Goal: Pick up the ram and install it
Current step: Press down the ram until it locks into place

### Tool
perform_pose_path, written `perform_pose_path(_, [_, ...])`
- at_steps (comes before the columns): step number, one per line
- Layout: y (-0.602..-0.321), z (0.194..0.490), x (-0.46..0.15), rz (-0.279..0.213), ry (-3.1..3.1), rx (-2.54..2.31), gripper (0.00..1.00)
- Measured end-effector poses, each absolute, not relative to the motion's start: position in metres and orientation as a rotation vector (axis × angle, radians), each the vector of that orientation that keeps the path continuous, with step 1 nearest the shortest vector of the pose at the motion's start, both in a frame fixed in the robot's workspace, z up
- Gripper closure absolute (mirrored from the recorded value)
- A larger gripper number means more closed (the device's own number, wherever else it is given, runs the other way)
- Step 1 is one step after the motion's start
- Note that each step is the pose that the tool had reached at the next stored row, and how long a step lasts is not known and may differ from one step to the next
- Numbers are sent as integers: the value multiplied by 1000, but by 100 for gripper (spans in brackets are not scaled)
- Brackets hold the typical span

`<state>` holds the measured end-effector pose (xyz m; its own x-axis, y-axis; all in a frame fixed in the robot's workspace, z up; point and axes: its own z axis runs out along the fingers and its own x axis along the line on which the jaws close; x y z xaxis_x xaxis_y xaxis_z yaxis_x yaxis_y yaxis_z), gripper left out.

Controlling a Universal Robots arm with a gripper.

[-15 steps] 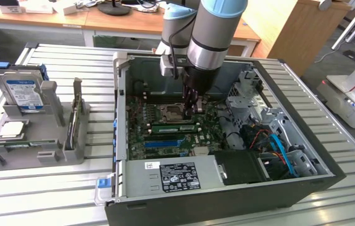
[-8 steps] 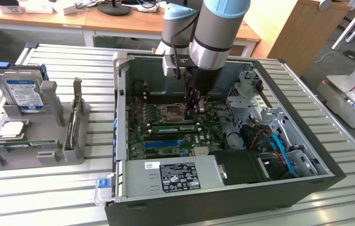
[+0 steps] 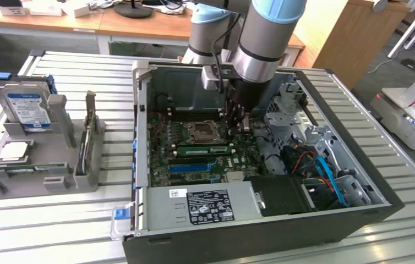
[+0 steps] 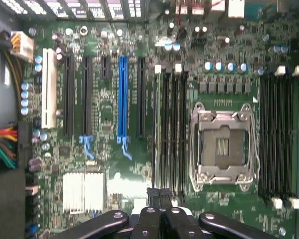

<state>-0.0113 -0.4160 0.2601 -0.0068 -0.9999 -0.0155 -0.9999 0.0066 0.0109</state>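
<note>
The ram (image 3: 206, 149), a narrow green stick with a pale label, stands on edge in a memory slot of the motherboard, just in front of the empty CPU socket (image 3: 201, 131). In the wrist view it is a thin line (image 4: 155, 129) along the slot farthest from the socket (image 4: 223, 144). My gripper (image 3: 238, 125) hangs inside the open computer case, slightly behind and above the stick's end on the exterior view's right. Its black fingertips (image 4: 153, 193) are pressed together with nothing between them, the gripper (image 4: 159, 193) hovering over the end of the slots. Whether it touches the stick is unclear.
A grey holder (image 3: 60, 181) at the exterior view's left carries the silver hard drive (image 3: 27, 104), the square CPU chip (image 3: 16, 149) and a thin upright board (image 3: 88, 132). Case walls (image 3: 140, 110), the power supply (image 3: 200, 206), a drive cage and cables (image 3: 325, 170) crowd the arm.
</note>
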Motion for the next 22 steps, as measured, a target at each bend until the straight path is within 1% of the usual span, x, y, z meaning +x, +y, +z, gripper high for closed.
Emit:
perform_pose_path(12, [-417, 260, 1, 29, 2226, -2211, 89])
perform_pose_path(22, [-417, 248, 2, 28, 2225, -2210, 89])
